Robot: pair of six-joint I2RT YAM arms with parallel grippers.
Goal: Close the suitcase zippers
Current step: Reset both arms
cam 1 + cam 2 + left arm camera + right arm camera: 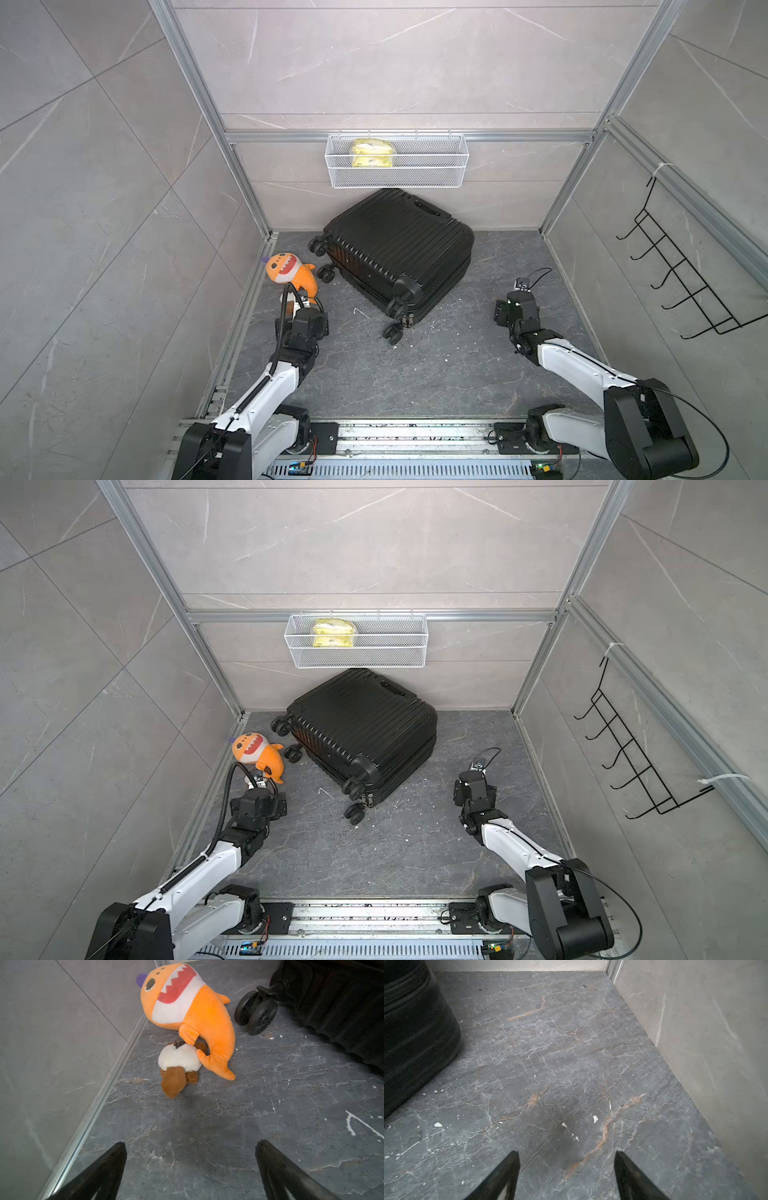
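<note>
Right now my left gripper [190,1145] and right gripper [566,1153] both stand with jaws apart and empty, one on each side of the small black ribbed hard-shell suitcase [399,249] and well short of it. The suitcase lies flat on the dark grey marbled surface [457,365], halves together. The metallic pulls of its zippers [408,320] hang at its nearest corner. My worry is that tugging them slides the unbraced case. My left arm could also snag the orange shark plush toy [193,1005] beside its wheels.

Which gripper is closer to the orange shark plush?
Left. The left gripper hangs open just short of the orange shark plush; the right gripper is far off, on the other side of the suitcase.
</note>
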